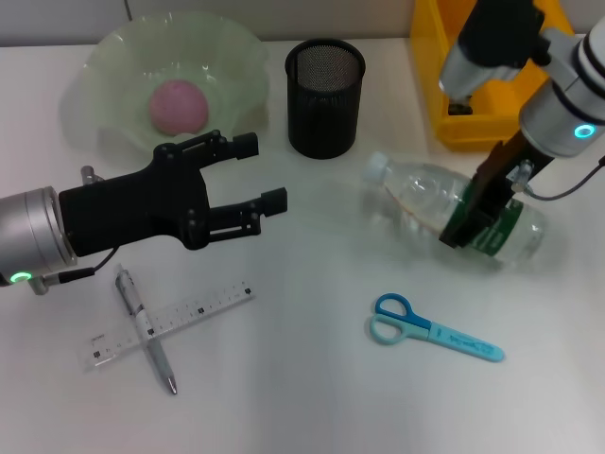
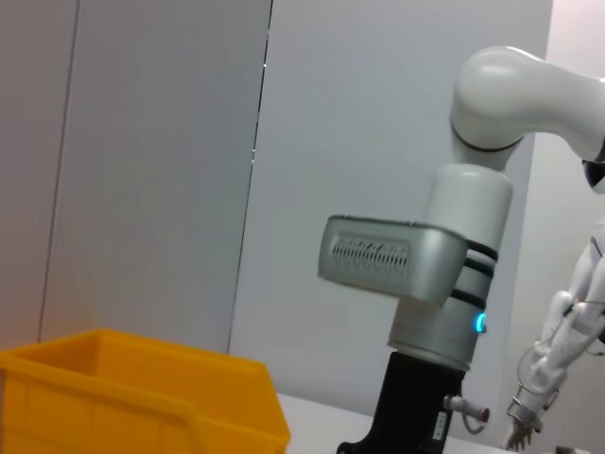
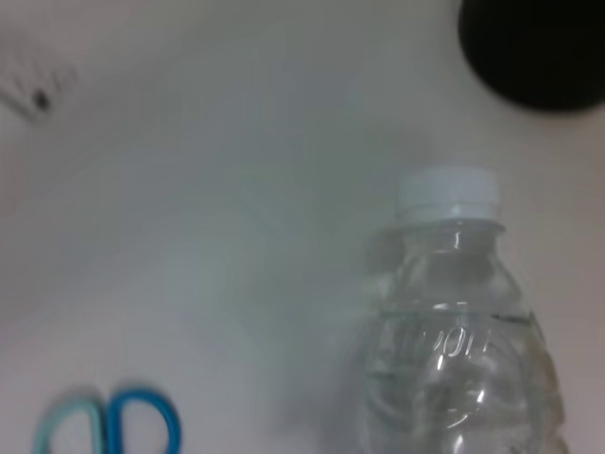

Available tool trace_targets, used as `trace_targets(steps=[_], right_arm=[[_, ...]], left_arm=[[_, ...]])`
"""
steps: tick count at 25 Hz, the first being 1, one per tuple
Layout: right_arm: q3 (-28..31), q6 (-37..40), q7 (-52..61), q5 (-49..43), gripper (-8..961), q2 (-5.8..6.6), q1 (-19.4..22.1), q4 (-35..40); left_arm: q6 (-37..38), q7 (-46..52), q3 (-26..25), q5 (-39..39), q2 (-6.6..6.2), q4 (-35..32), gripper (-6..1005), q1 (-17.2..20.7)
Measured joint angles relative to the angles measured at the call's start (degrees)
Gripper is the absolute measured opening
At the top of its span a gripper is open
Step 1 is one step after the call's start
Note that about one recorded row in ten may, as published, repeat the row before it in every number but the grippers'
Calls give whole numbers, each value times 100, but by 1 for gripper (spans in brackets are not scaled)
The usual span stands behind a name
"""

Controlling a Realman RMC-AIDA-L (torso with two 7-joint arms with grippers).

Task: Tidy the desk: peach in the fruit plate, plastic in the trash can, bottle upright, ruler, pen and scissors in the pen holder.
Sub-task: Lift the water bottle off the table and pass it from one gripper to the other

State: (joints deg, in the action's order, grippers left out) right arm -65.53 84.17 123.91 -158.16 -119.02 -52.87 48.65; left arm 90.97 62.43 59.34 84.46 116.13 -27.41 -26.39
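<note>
A robotics lab or office test station: plain white table [image 1: 312, 397], grey wall panels [image 2: 161, 170], yellow plastic parts bin [image 1: 444, 104] at the table's far right corner.

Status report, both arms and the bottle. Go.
Right gripper down on the lying bottle, fingers around its green label. Left gripper open, hovering empty near the fruit plate. Scissors lie just in front of the bottle.

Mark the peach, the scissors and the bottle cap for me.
peach [image 1: 177, 106], head view, middle of the pink fruit in the green plate.
scissors [image 1: 430, 330], head view, near the pivot, between handles and blades.
bottle cap [image 3: 446, 193], right wrist view, side of the white cap.
</note>
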Motion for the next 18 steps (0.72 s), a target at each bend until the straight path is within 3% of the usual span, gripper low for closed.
trace_targets(steps=[7, 13, 18], right_arm=[[78, 139, -236, 1596, 762, 71, 832, 1325], [475, 76, -967, 2660, 761, 22, 1233, 1358], [822, 57, -2087, 4004, 762, 4, 1596, 904]], left_arm=[[-26, 65, -348, -6, 34, 48, 814, 0], [-32, 77, -853, -11, 165, 71, 814, 22], [-33, 295, -1437, -21, 214, 336, 814, -50]])
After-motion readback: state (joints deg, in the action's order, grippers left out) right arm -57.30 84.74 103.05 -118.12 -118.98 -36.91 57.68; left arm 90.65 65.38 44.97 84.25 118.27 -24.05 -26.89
